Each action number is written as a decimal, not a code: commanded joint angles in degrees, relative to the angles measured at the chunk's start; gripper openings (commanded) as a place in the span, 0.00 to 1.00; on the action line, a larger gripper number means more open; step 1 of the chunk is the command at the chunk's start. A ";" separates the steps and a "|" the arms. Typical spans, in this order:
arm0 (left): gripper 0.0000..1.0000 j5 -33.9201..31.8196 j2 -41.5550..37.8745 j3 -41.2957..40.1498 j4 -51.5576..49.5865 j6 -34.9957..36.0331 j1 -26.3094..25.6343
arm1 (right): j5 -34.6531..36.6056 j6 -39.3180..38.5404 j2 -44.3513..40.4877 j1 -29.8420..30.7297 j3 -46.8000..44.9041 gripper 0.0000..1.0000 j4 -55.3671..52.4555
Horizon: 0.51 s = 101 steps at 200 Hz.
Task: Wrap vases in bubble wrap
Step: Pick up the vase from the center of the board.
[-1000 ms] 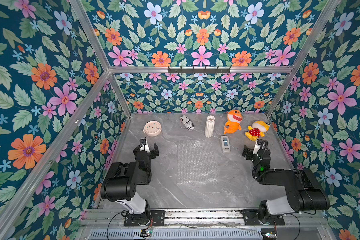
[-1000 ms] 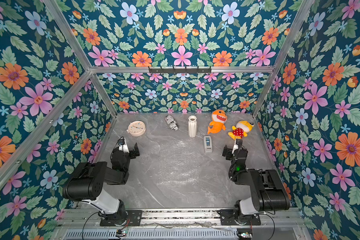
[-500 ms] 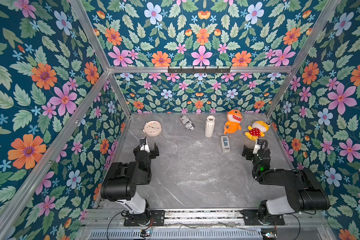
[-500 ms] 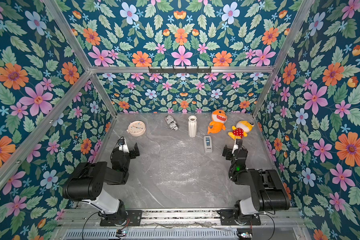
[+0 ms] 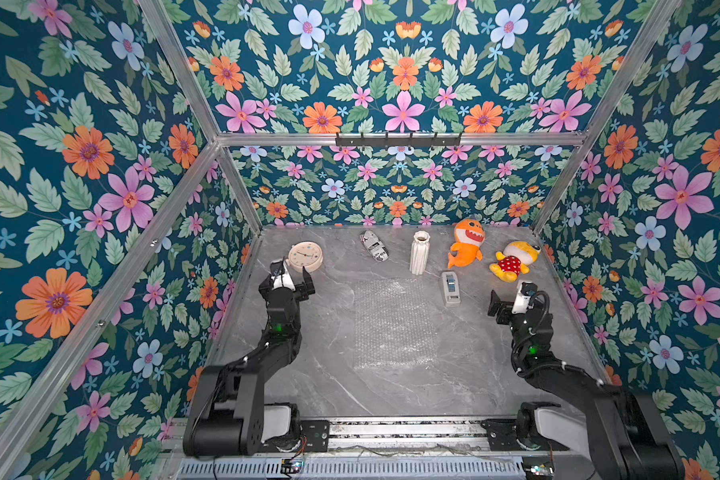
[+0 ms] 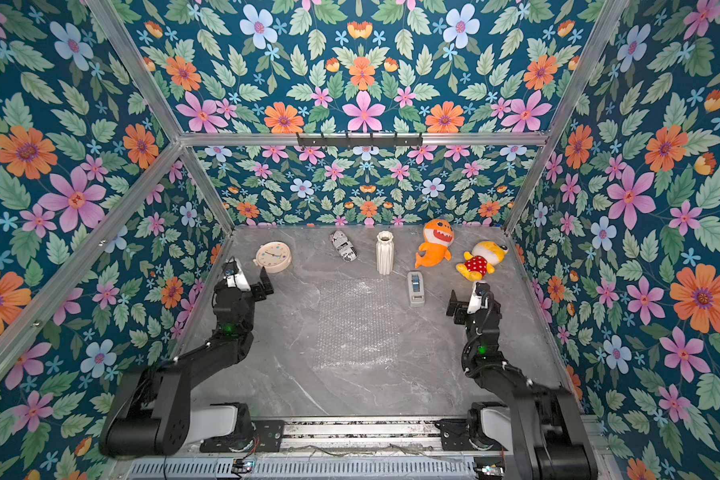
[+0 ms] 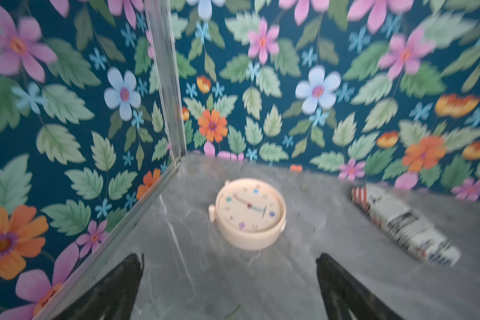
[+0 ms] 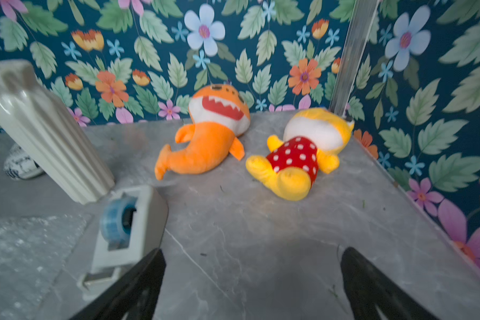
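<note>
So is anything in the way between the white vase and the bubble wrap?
Nothing visible is. The ribbed white vase stands upright right by the far edge of the bubble wrap. The tape dispenser sits beside the sheet, off that path.

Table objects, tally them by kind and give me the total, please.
Cream-white ribbed vase: 1
Clear bubble wrap sheet: 1
Plush toys, orange shark and yellow red-spotted doll: 2
Round cream clock: 1
Grey tape dispenser: 1
Newsprint-patterned roll: 1
Total: 7
</note>
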 commanded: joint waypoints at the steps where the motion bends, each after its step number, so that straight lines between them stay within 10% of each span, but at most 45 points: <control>1: 1.00 -3.07 -6.91 0.95 -18.41 -7.63 -2.81 | 5.17 0.95 -10.24 0.05 6.40 0.99 -23.62; 33: 1.00 3.71 -11.35 5.89 -33.07 -14.87 -5.64 | 18.90 26.98 -23.62 -0.04 10.01 0.99 -36.52; 101: 1.00 -1.67 -14.97 10.89 -38.32 -20.02 -5.46 | -2.38 30.99 -10.86 -3.91 25.31 0.99 -52.20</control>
